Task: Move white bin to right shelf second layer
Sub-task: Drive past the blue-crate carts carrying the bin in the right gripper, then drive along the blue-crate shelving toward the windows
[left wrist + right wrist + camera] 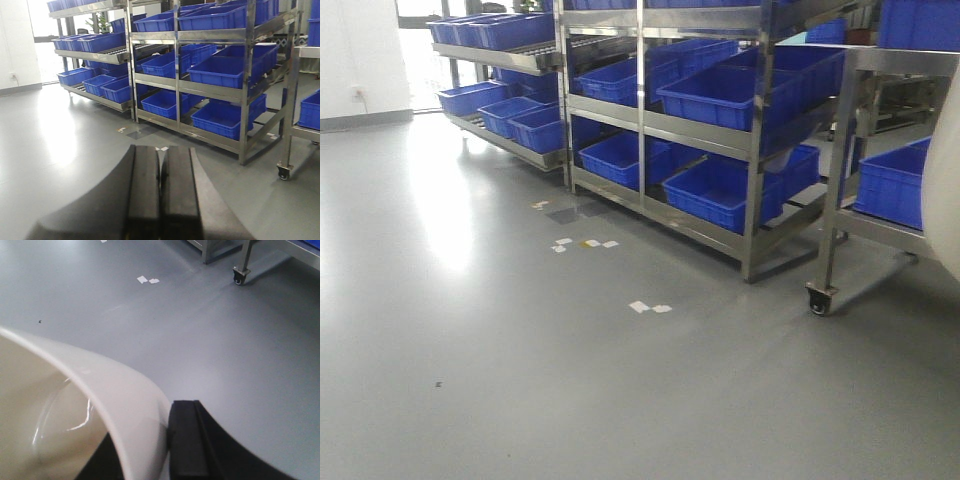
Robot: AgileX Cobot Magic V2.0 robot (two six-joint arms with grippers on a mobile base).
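The white bin [100,375] fills the lower left of the right wrist view, held above the grey floor. My right gripper [145,440] is shut on its wall, with one black finger [186,440] outside and the other inside. The bin's side [945,190] also shows at the right edge of the front view. The right shelf [842,150], a steel rack on casters, stands behind the bin. I cannot tell which of its levels is the second layer. My left gripper [160,156] is shut with nothing in it, held over the floor and pointing toward the racks.
Steel racks [755,150] loaded with blue crates [720,95] line the back, from left to centre. A caster wheel [819,299] of the right rack rests on the floor. Paper scraps [650,307] lie on the grey floor. A blue crate [892,182] sits on the right rack's lower level.
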